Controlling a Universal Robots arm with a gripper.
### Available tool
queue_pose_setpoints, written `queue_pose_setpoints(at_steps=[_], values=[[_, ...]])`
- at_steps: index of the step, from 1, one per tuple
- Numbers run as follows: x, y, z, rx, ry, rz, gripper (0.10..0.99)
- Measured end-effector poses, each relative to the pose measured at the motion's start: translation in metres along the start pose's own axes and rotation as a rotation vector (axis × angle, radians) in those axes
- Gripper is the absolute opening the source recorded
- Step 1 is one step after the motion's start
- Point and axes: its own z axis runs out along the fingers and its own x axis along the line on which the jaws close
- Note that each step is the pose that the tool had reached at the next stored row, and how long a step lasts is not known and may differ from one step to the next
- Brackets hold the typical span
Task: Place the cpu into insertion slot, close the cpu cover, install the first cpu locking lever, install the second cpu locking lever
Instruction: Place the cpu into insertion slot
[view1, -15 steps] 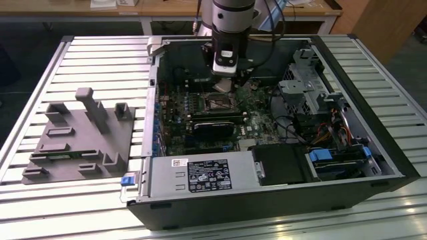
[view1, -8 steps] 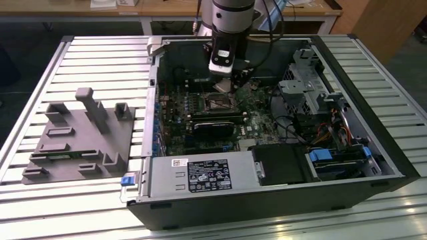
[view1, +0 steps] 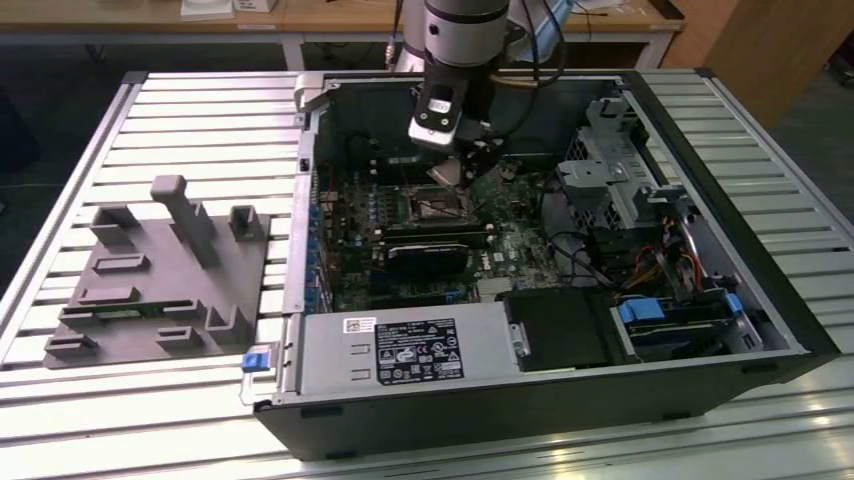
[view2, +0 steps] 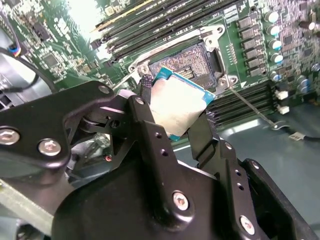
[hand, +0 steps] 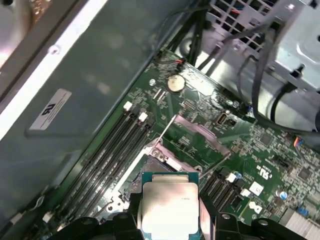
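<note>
Arm: I see my arm (view1: 454, 40) reaching down into the open computer case (view1: 534, 400), which lies on a slatted table (view1: 200, 110)
Gripper: in the exterior view the gripper (view1: 458, 168) hangs just above the insertion slot (view1: 434, 205)
Jaws: clenched on the cpu, with one black finger (view2: 146, 95) on each of two opposite edges
Cpu: the cpu (view2: 180, 100) (hand: 170, 210) shows its dull metal top in both wrist views; in the second wrist view it is tilted over one corner of the slot and is not seated in it; I cannot tell if it touches the rim
Slot: in the second wrist view the dark centre of the insertion slot (view2: 187, 62) is uncovered, with the silvery rim around it
Cover: in the first wrist view the cpu cover (hand: 200, 131) seems lifted up from the slot, and I see green board (hand: 260, 135) through its cut-out
Lever: one thin locking lever (view2: 250, 107) sticks out away from the slot, over the board
Near the slot: long black memory slots (view2: 165, 20) run just beside it; the graphics card (view1: 427, 255) lies on the side toward the exterior camera
Table: a grey fixture (view1: 160, 290) stands at the exterior view's left, well apart from the case
</note>
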Motion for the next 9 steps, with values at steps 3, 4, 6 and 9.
queue_pose_setpoints(at_steps=[3,4,6,9], values=[[0.0,0.0,0.0002,-0.001,-0.0031,0.039,0.537],[0.0,0.0,0.0003,-0.001,-0.0041,0.052,0.537],[0.0,0.0,0.0004,-0.002,-0.0061,0.077,0.537],[0.0,-0.0001,0.0006,-0.002,-0.0092,0.117,0.537]])
